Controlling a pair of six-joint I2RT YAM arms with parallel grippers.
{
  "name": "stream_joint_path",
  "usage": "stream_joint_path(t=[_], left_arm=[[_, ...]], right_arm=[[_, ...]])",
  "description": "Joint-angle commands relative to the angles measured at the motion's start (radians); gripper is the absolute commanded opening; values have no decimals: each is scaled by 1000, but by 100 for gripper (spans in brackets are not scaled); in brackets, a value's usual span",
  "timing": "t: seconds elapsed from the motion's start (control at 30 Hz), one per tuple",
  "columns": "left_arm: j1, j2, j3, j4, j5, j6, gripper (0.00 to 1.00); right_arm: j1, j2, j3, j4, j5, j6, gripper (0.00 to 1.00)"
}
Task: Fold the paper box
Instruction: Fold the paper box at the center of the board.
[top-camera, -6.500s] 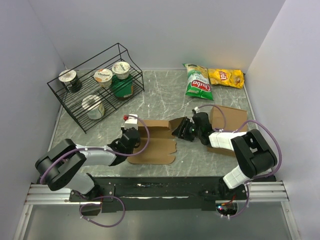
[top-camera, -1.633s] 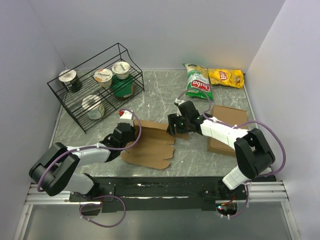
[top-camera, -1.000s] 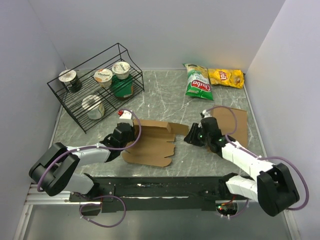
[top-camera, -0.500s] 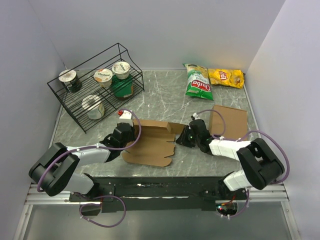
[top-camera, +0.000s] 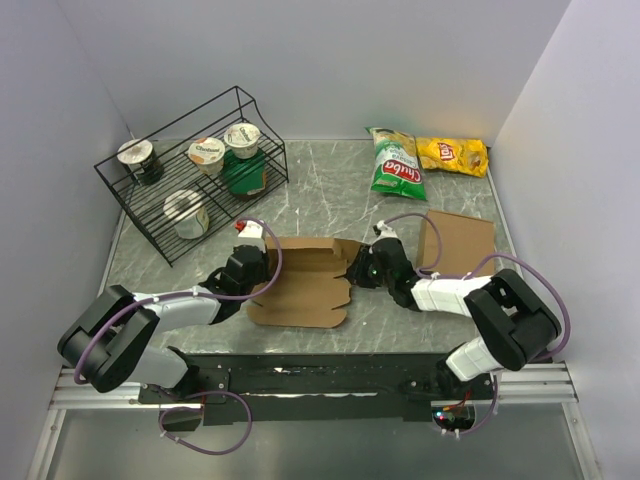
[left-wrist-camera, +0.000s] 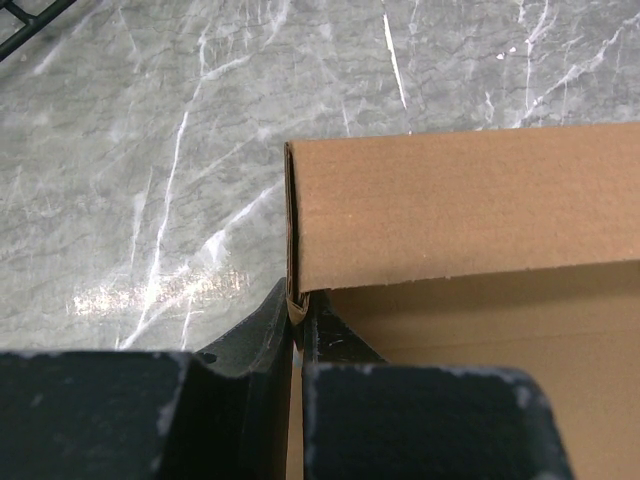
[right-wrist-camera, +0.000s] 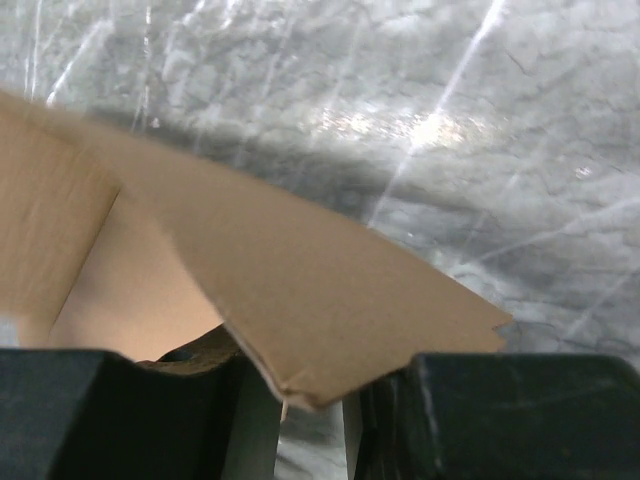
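Observation:
The paper box (top-camera: 300, 285) is a brown kraft blank lying mid-table, its back wall and side flaps partly raised. My left gripper (top-camera: 262, 270) is at its left end, shut on the folded left wall edge (left-wrist-camera: 292, 300); the box wall (left-wrist-camera: 450, 210) stands in front of the fingers. My right gripper (top-camera: 358, 268) is at the box's right end. In the right wrist view the raised right flap (right-wrist-camera: 330, 300) slants across the fingers, its corner in the gap of my right gripper (right-wrist-camera: 312, 405). The jaws stand apart, and table shows between them.
A black wire rack (top-camera: 150, 205) with yogurt cups stands back left. A green chip bag (top-camera: 396, 165) and a yellow one (top-camera: 452, 155) lie at the back. A plain cardboard slab (top-camera: 462, 245) lies behind the right arm.
The right gripper shifted slightly at the box's right flap, and its jaws narrowed a little. The left gripper kept its hold and did not move.

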Motion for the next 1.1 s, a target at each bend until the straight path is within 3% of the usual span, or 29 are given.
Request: stream_joint_path(t=[0.0,0.33,0.73,0.9,1.07], left_arm=[[-4,-13,7,22,14,0,1],[-17,-2,13,21,-3,8,1],[-44,19,27,14,-29,19,1],[-47,16,25,13,-34,14,1],[-45,19,31,1,-49,7,1]], right_arm=[[40,-1,66,57,28,-43,31],[66,-23,85,13,92,-50,32],[72,94,106,119,-30,-43,32],[72,125,111,91,-27,-17,32],[71,22,99,-49,32,-59,33]])
